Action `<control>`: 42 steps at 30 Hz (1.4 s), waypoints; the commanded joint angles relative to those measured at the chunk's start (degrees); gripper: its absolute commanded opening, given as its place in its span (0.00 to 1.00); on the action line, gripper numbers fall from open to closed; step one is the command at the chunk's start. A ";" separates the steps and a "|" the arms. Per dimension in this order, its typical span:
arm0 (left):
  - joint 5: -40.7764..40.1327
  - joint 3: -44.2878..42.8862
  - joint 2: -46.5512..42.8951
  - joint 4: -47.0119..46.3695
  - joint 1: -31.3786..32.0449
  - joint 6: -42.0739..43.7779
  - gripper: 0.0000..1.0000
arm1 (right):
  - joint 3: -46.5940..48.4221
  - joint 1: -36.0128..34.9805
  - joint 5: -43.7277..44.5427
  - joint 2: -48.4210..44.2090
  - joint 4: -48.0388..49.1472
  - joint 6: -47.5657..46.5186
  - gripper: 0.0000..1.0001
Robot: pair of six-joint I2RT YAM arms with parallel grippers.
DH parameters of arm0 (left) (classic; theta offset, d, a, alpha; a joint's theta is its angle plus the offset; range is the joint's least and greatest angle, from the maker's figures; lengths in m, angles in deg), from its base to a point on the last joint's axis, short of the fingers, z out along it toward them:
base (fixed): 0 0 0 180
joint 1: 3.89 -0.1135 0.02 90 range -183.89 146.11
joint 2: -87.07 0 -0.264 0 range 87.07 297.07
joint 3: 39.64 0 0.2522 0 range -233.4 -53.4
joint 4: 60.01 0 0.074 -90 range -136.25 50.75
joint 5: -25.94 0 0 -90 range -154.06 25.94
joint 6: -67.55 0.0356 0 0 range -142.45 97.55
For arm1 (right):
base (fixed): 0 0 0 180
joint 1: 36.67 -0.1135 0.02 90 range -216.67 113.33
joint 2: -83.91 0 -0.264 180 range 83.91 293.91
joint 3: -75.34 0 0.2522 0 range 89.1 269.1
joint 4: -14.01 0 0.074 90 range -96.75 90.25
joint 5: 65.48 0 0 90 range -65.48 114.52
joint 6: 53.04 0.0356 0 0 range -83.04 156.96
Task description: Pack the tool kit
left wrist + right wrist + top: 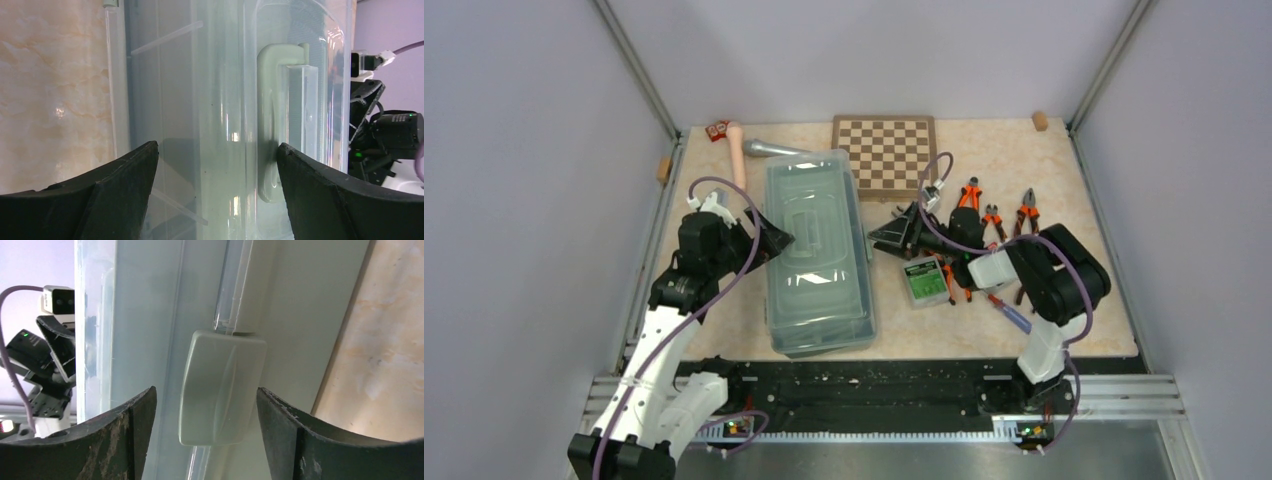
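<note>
The right gripper [205,388] has its jaws apart, with the toolbox's pale green side latch [222,387] sitting in the gap. Whether a finger touches the latch cannot be told. The left gripper [217,150] is also spread wide and empty, its fingers straddling the translucent lid [200,100], with the lid's handle [270,125] just beside one finger. From above, the two claws face each other across the toolbox [819,335], which lies lengthwise left of centre on the table [724,330] with its lid on. Packing looks barely begun. The orange-handled pliers [971,195], the green bit case [923,281] and a screwdriver [1009,312] all lie loose on the right, outside the box. The likely step in hand is freeing the latch so the lid can come off; after that, every tool has to go in and the lid be shut. The left arm reaches up from the near left, elbow bent, wrist turned right. The right arm folds over the scattered tools, its wrist pointing left at the box wall.
</note>
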 commanded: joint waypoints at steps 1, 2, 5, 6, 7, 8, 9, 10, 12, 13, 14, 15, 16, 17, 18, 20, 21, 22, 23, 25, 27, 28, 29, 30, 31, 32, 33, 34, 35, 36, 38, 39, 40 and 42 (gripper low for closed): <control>1.38 -1.05 1.09 0.05 0.19 -0.07 0.91 | -0.59 0.20 -5.25 6.31 21.43 10.67 0.70; 1.47 -1.00 1.15 0.07 0.19 -0.17 0.91 | -0.59 0.17 -5.71 8.10 24.86 12.84 0.69; 1.78 -0.92 1.30 -0.25 0.19 -0.41 0.91 | -0.23 0.16 -6.64 13.30 33.90 18.21 0.67; 1.87 -0.98 1.37 -0.28 0.19 -0.43 0.91 | -0.18 0.22 -6.85 14.47 35.93 19.09 0.66; 1.99 -0.98 1.44 -0.36 0.19 -0.37 0.91 | -0.04 0.23 -7.30 15.35 37.25 19.80 0.66; 2.01 -0.93 1.57 -0.38 0.15 -0.36 0.91 | 0.06 0.23 -7.55 15.94 38.09 20.14 0.66; 2.02 -0.96 1.64 -0.44 0.19 -0.28 0.91 | 0.28 0.18 -7.90 16.39 38.52 20.18 0.67; 2.00 -0.86 1.77 -0.46 0.19 -0.35 0.91 | 0.46 0.22 -8.17 16.65 38.84 20.04 0.67; 2.09 -0.77 1.91 -0.67 0.19 -0.46 0.91 | 0.73 0.12 -8.49 16.98 39.00 19.45 0.68; 2.15 -0.70 2.08 -0.91 0.18 -0.58 0.91 | 0.97 0.05 -8.76 17.09 39.01 19.18 0.68; 2.30 -0.58 2.19 -1.08 0.19 -0.73 0.91 | 1.25 0.05 -8.99 17.32 39.07 19.02 0.68; 2.46 -0.57 2.30 -1.21 0.19 -0.75 0.91 | 1.58 -0.07 -9.19 17.45 39.28 19.00 0.69; 2.64 -0.48 2.30 -1.27 0.19 -0.88 0.91 | 1.99 -0.27 -9.45 17.69 39.46 19.00 0.69; 2.75 -0.42 2.33 -1.44 0.19 -0.97 0.91 | 2.44 -0.44 -9.73 17.91 39.61 18.99 0.69; 2.87 -0.34 2.41 -1.57 0.19 -1.04 0.91 | 2.73 -0.68 -9.80 18.18 39.90 19.00 0.69; 3.14 -0.18 2.29 -1.80 0.19 -1.23 0.91 | 3.43 -1.20 -10.09 18.67 40.39 19.11 0.69; 3.28 0.02 2.30 -1.99 0.19 -1.32 0.91 | 3.70 -1.43 -10.15 18.86 40.66 19.12 0.69; 3.52 0.20 2.28 -2.14 0.19 -1.46 0.91 | 4.02 -1.67 -10.24 18.87 40.68 18.86 0.69; 3.76 0.38 2.28 -2.31 0.19 -1.57 0.91 | 4.36 -1.89 -10.36 18.78 40.68 18.58 0.69; 4.10 0.69 2.38 -2.54 0.19 -1.77 0.91 | 5.12 -2.36 -10.67 18.65 40.73 18.13 0.69; 4.22 0.91 2.46 -2.70 0.18 -1.87 0.91 | 6.00 -2.70 -10.90 18.69 40.75 17.99 0.69; 4.29 1.00 2.48 -2.80 0.19 -1.85 0.91 | 6.39 -2.95 -10.94 18.80 40.69 18.03 0.69; 4.36 1.09 2.45 -2.94 0.19 -1.94 0.91 | 6.81 -3.18 -11.05 18.92 40.68 18.07 0.69; 4.52 1.26 2.43 -3.18 0.19 -2.14 0.91 | 7.12 -3.26 -11.02 18.99 40.70 18.04 0.69; 4.79 1.41 2.52 -3.51 0.19 -2.29 0.91 | 7.44 -3.45 -11.05 19.12 40.71 17.98 0.68; 5.14 1.67 2.62 -3.90 0.19 -2.43 0.91 | 7.59 -3.55 -11.09 19.06 40.67 17.97 0.66; 5.40 1.91 2.72 -4.16 0.19 -2.56 0.91 | 7.76 -3.59 -11.10 19.00 40.63 17.95 0.63; 5.64 1.98 2.93 -4.19 0.19 -2.59 0.91 | 7.88 -3.63 -11.10 18.92 40.66 17.87 0.59; 5.86 2.06 3.24 -4.11 0.17 -2.50 0.91 | 7.91 -3.58 -11.17 18.75 40.57 17.79 0.55; 5.95 2.07 3.51 -4.00 0.19 -2.35 0.91 | 7.91 -3.63 -11.26 18.40 40.40 17.54 0.50; 5.93 2.06 3.96 -3.68 0.18 -2.09 0.91 | 7.65 -3.61 -11.28 17.23 39.30 16.62 0.39; 5.73 2.03 4.12 -3.54 0.19 -1.89 0.91 | 7.45 -3.60 -11.23 16.48 38.10 15.87 0.33; 5.41 2.00 4.19 -3.47 0.19 -1.65 0.91 | 7.21 -3.56 -11.12 15.59 35.96 14.66 0.28; 4.18 1.86 4.23 -2.87 0.19 -0.82 0.91 | 6.53 -3.58 -10.82 13.69 31.95 11.31 0.19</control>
